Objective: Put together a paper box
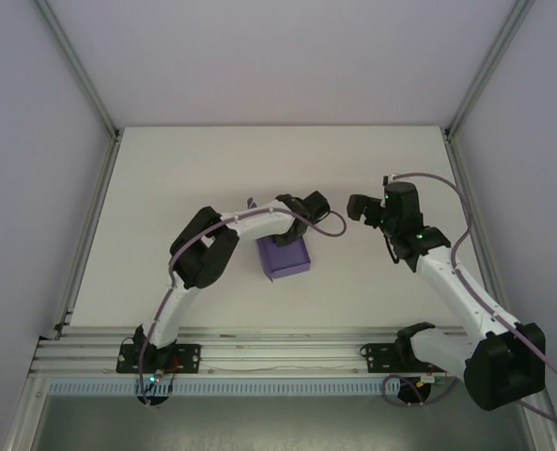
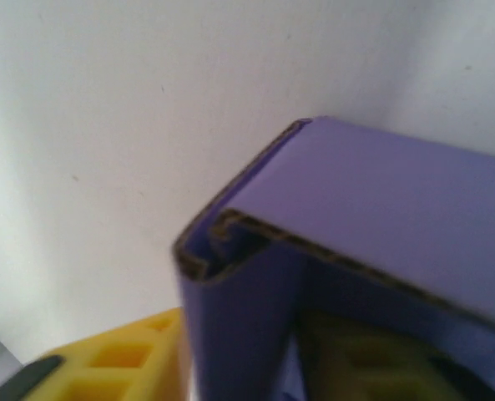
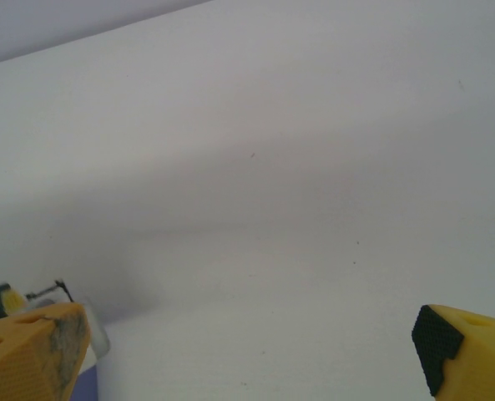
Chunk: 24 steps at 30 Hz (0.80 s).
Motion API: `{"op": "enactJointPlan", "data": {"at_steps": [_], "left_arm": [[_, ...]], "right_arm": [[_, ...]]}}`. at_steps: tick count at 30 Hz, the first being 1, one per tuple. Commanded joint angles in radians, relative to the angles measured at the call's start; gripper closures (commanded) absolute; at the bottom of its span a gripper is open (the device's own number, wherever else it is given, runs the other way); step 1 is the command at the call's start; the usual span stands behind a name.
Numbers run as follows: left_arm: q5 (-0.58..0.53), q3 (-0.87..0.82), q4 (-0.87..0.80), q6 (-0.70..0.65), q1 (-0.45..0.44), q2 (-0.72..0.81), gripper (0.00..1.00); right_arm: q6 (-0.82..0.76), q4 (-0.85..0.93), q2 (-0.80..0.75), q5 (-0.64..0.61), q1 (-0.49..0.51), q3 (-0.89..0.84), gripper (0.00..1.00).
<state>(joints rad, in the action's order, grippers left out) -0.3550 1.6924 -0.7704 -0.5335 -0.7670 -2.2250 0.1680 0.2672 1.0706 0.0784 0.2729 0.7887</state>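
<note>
The purple paper box (image 1: 286,259) lies folded up, its tray open on top, on the white table just left of centre. My left gripper (image 1: 286,237) reaches down onto its far wall. In the left wrist view that upright purple wall (image 2: 247,317) stands between the yellow fingers (image 2: 105,361), one outside and one dimly seen inside the box, but the gripper is not shut on it. A folded double corner of the card (image 2: 218,246) shows close up. My right gripper (image 1: 359,207) hovers to the right of the box, apart from it, open with nothing between its fingertips (image 3: 460,342).
The white table (image 1: 175,188) has bare room behind and to both sides of the box. Aluminium frame posts (image 1: 90,202) edge the left and right sides. A rail with the arm bases (image 1: 278,352) runs along the near edge.
</note>
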Motion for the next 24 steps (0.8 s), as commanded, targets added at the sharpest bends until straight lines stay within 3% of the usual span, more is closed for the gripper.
{"op": "enactJointPlan", "data": {"at_steps": [1,4,7,8,11,15,19,24], "left_arm": [[0.117,-0.012,0.026,-0.064,0.001,0.065,0.44],[0.125,-0.007,0.005,-0.091,0.002,0.119,0.36],[0.162,-0.005,-0.013,-0.103,0.003,0.18,0.05],[0.182,-0.009,-0.008,-0.104,0.002,0.204,0.0],[0.257,-0.022,0.026,-0.089,0.004,0.283,0.0],[0.31,-0.075,0.154,0.011,0.031,0.419,0.0],[0.319,-0.199,0.321,0.287,0.128,0.594,0.0],[0.265,-0.46,0.412,0.686,0.279,0.798,0.0]], "right_arm": [[-0.017,0.037,-0.045,-0.011,-0.016,-0.009,0.0],[-0.041,0.055,-0.067,0.017,-0.023,-0.009,0.0],[-0.075,0.061,-0.074,0.051,-0.032,-0.005,0.0],[-0.085,0.063,-0.071,0.061,-0.037,-0.001,0.0],[-0.129,0.052,-0.05,0.133,-0.055,0.01,0.0],[-0.292,0.032,0.033,0.324,-0.059,0.057,0.02],[-0.45,0.049,0.216,0.544,-0.056,0.191,0.13],[-0.622,0.227,0.519,0.591,0.047,0.454,0.23]]}}
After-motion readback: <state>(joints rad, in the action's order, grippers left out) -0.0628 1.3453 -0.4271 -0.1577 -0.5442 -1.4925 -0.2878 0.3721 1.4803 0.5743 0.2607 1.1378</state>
